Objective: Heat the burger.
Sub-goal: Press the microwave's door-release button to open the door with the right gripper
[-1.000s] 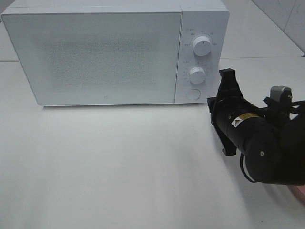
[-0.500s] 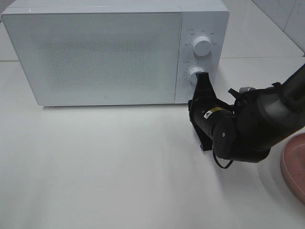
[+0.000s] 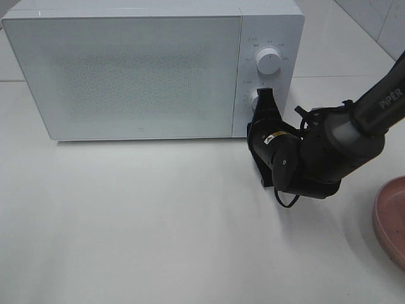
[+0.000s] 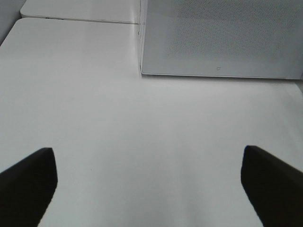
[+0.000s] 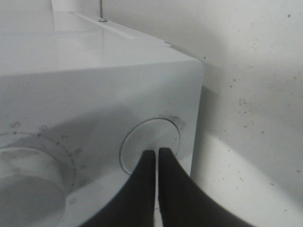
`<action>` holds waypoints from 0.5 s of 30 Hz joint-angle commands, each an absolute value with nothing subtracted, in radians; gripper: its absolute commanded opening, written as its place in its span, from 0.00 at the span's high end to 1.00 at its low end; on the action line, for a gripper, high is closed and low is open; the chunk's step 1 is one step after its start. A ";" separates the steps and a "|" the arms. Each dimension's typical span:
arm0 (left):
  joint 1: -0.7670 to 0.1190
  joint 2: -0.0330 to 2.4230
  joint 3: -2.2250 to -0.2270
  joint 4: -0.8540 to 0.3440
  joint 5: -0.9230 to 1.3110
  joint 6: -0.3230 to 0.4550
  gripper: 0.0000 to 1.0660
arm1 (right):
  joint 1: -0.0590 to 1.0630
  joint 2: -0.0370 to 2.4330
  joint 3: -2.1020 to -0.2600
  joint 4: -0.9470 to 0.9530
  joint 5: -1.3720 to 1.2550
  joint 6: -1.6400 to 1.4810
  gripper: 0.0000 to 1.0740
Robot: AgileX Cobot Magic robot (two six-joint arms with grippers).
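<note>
Now right end effector (image 5: 156, 152), shut & empty, points straight at microwave's (image 3: 126, 69) round button (image 5: 163, 130), tips on it; left end effector (image 4: 149, 165) open, well away. Burger not in view.

This looks like a robot lab set up as a kitchen corner. A white microwave (image 3: 152, 69) with round dials (image 3: 268, 61) stands at the back of a plain white table (image 3: 126, 221). The rim of a pink plate (image 3: 393, 218) shows at the table's right edge. These are kitchen things, and only plain white and pale grey surfaces are behind them. The lab side shows in the black robot arm (image 3: 329, 152), lettered PIPER, which reaches over the table to the microwave's front.
</note>
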State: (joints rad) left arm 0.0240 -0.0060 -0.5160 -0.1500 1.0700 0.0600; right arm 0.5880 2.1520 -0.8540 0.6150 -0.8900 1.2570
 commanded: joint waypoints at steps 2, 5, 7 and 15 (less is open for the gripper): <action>0.025 -0.023 -0.516 -0.153 1.072 0.054 0.08 | 0.584 2.155 -0.863 0.618 -0.937 1.240 1.00; 0.025 -0.023 -0.516 -0.153 1.072 0.054 0.08 | 0.584 2.155 -0.863 0.635 -0.951 1.217 1.00; 0.025 -0.023 -0.516 -0.153 1.072 0.054 0.08 | 0.584 2.155 -0.863 0.646 -0.951 1.198 1.00; 0.025 -0.023 -0.516 -0.153 1.072 0.054 0.08 | 0.566 2.178 -0.880 0.659 -0.954 1.198 1.00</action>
State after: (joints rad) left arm 0.0240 -0.0060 -0.5160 -0.1500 1.0700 0.0600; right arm 0.5820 2.1670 -0.8600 0.6600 -0.9330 1.2100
